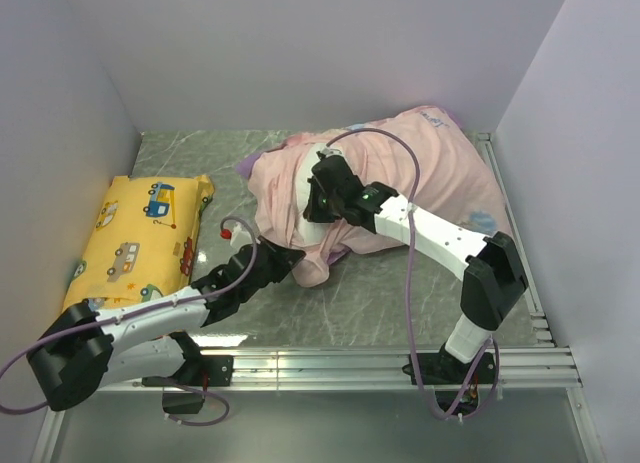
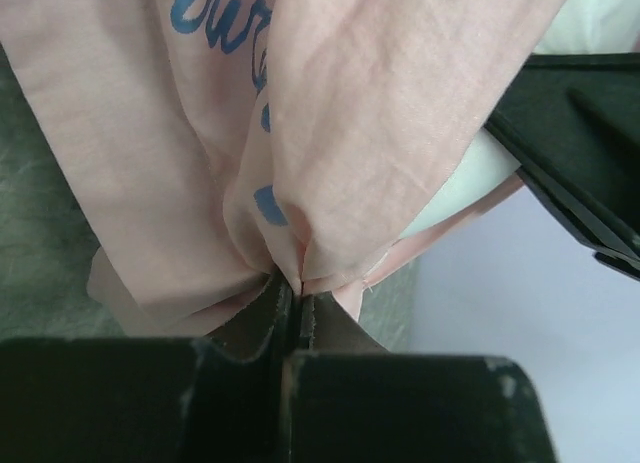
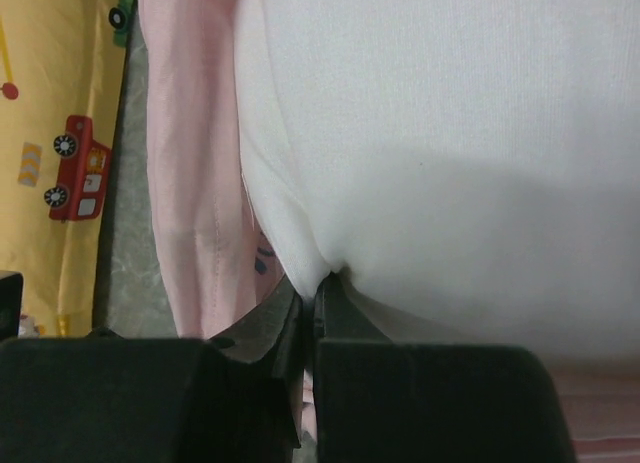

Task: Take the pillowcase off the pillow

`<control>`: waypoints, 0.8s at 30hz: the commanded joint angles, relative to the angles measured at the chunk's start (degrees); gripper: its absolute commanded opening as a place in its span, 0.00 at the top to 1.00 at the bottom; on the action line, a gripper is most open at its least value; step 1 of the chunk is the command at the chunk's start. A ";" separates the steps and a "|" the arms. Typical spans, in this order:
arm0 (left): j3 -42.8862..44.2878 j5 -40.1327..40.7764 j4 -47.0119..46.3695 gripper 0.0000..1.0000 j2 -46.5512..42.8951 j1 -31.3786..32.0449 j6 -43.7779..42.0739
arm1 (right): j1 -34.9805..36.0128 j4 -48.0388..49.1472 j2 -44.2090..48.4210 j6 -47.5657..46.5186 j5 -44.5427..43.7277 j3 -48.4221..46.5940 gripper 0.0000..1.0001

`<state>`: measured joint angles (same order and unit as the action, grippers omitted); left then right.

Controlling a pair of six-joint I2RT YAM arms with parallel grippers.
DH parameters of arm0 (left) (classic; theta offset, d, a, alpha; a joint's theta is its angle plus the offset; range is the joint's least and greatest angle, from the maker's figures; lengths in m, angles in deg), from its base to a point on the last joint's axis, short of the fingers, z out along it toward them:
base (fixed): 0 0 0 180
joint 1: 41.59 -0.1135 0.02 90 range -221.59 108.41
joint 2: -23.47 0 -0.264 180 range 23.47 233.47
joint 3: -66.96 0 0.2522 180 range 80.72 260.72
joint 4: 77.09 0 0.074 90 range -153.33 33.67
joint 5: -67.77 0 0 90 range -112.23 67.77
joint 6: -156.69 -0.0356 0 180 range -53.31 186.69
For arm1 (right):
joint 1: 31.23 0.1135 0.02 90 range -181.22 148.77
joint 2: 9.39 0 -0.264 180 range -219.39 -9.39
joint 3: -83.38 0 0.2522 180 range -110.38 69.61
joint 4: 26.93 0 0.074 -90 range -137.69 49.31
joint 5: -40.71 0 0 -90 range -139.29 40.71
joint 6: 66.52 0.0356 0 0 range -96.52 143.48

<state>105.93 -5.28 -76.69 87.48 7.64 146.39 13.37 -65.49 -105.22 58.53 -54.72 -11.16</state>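
The pillowcase (image 1: 410, 173) lies bunched at the back of the table, its pale pink inside showing, still over most of the pillow (image 1: 309, 175), whose white end pokes out at the left. My left gripper (image 1: 291, 262) is shut on a fold of the pillowcase's lower edge; in the left wrist view the pink cloth (image 2: 350, 133) puckers into the shut left gripper (image 2: 296, 289), with the pillow (image 2: 465, 188) behind it. My right gripper (image 1: 316, 199) is shut on the pillow's exposed end. The right wrist view shows the pillow's white fabric (image 3: 450, 133) pinched in the right gripper (image 3: 316, 279), beside the pillowcase (image 3: 190, 163).
A yellow cushion (image 1: 140, 243) printed with vehicles lies at the left, next to my left arm; it also shows at the left edge of the right wrist view as the yellow cushion (image 3: 50, 133). White walls enclose the table on three sides. A metal rail (image 1: 400, 365) runs along the near edge.
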 commanded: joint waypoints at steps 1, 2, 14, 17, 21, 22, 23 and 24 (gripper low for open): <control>-6.39 -2.10 9.49 1.00 -2.39 2.01 2.03 | -5.56 10.91 2.14 0.02 -4.42 -7.64 1.00; -7.01 -2.01 9.76 1.00 -3.44 2.01 2.21 | -6.01 10.82 2.14 0.02 -4.33 -7.91 1.00; -11.41 -3.68 8.19 0.92 -4.59 5.17 3.62 | -8.12 10.03 -2.25 -0.24 -3.19 -10.99 1.00; -12.20 -3.94 8.00 0.86 -4.77 5.44 3.97 | -8.47 10.30 -2.69 -0.16 -3.01 -10.55 1.00; -11.51 -2.89 7.57 0.76 -4.42 5.52 3.18 | -8.48 11.61 -1.47 0.37 -0.90 -8.44 1.00; -11.15 -2.63 7.74 0.80 -3.72 5.52 3.09 | -8.30 12.57 -0.68 0.63 -0.72 -6.78 1.00; -10.71 -2.19 8.18 0.85 -3.19 5.52 3.00 | -8.39 12.75 -0.41 0.90 -0.37 -6.24 1.00; -10.01 -1.66 8.53 0.91 -2.58 5.44 3.09 | -8.48 12.67 -0.15 0.99 1.20 -5.80 1.00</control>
<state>94.54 -6.11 -71.86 83.85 12.67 150.08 6.45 -62.01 -109.60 58.62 -50.20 -15.97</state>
